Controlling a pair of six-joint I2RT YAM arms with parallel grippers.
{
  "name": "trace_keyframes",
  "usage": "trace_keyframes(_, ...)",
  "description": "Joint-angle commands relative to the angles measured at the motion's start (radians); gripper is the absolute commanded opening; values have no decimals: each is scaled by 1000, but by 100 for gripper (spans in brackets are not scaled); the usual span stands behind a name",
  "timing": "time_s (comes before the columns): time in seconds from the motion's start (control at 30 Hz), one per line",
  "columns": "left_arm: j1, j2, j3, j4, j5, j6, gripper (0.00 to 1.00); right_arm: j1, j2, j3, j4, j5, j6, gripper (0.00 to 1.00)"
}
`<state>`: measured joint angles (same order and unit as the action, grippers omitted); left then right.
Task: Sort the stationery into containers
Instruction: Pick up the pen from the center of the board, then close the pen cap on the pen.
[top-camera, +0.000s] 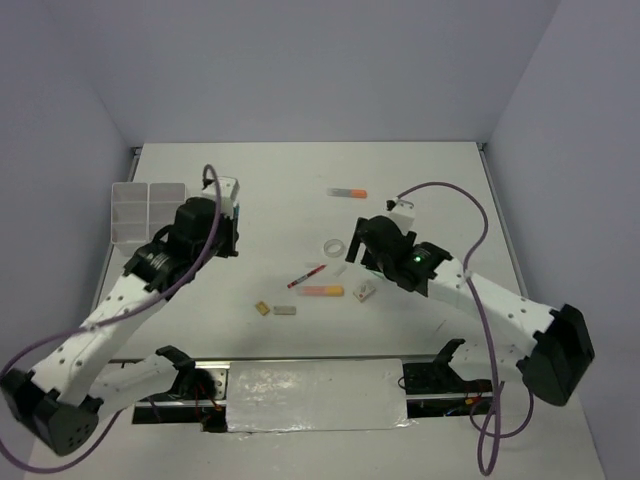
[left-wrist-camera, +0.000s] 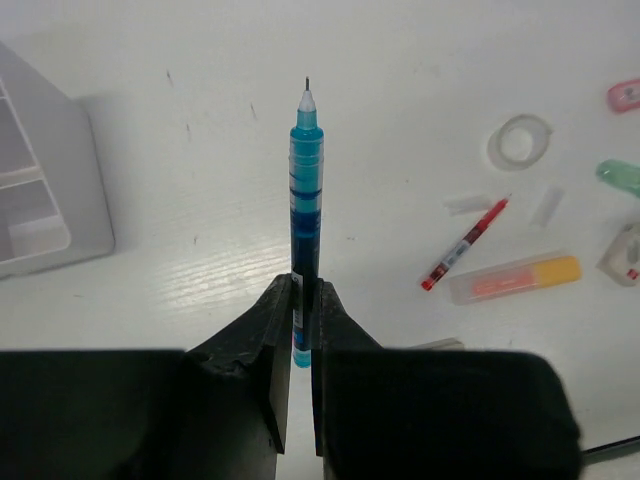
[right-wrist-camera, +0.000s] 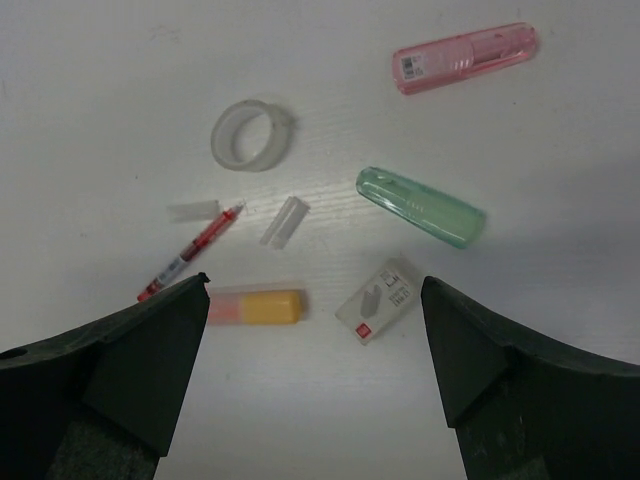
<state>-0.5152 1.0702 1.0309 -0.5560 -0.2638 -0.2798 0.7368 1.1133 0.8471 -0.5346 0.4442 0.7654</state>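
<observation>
While tight between the left fingers (left-wrist-camera: 268, 345), blue pen (left-wrist-camera: 306, 190), tip forward

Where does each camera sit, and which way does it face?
Top external: above and behind, looking down on the white table; both arms show.
Left wrist: looks along the left gripper, shut on a translucent blue pen; white divided plastic box at left.
Right wrist: looks down past the open right gripper at a green marker.
Shared by wrists: clear tape ring, red pen.

loc: robot lab bench | white table (top-camera: 420, 170), plain walls (top-camera: 300, 70) at far+side edges | L arm (top-camera: 110, 310) + R arm (top-camera: 495, 305) bolted near edge | purple cable (top-camera: 486, 228)
</observation>
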Motion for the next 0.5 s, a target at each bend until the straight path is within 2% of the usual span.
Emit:
trace_keyframes(0.0,-11,-122,-57,11,-38,-50,0,48,138,107,-20,158,220,94)
trace_keyframes(0.13,-16,-304,-152,53,-49,-56,0,102,367,242,-102,198,326,85)
trace_keyframes(0.17,-17,-325,-170,62,-54,-61,0,110,443,291,-114,194,339,79)
trace_keyframes(0.37,-51,-332,-173,61,18,-36,0,115,589,359,-117,153,413,66)
trace_keyframes(0.47,-74,-299,-164,51,52,-32,0,119,652,380,-137,146,445,65)
